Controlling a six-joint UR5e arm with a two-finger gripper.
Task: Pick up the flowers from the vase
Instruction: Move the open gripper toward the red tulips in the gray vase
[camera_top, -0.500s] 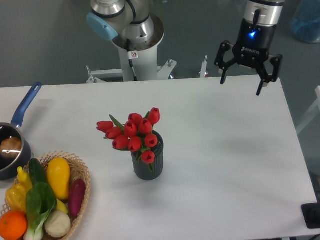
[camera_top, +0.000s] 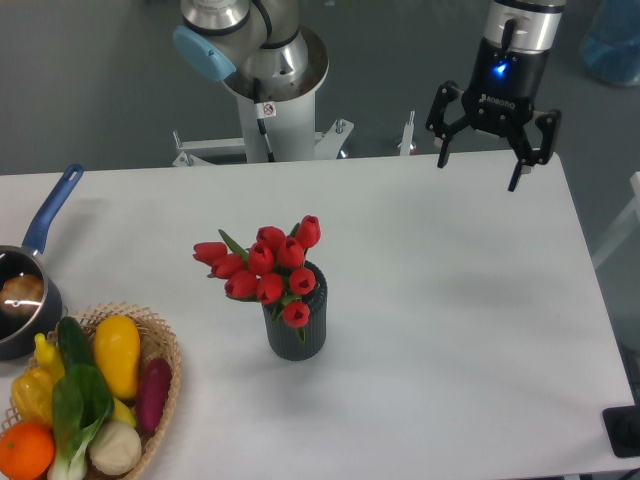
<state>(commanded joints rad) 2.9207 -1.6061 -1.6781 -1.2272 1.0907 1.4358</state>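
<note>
The flowers (camera_top: 268, 268), a bunch of red tulips with green leaves, stand in the vase (camera_top: 297, 330), a short dark grey ribbed cylinder near the middle of the white table (camera_top: 450, 300). The bunch leans to the left and spreads wider than the vase mouth. My gripper (camera_top: 478, 174) hangs open over the table's far right edge, well up and to the right of the flowers, with nothing between its fingers.
A dark saucepan (camera_top: 22, 300) with a blue handle sits at the left edge. A wicker basket (camera_top: 165, 350) of vegetables and fruit is at the front left. The robot base (camera_top: 270, 90) stands behind the table.
The gripper has barely moved. The flowers and vase have not moved.
</note>
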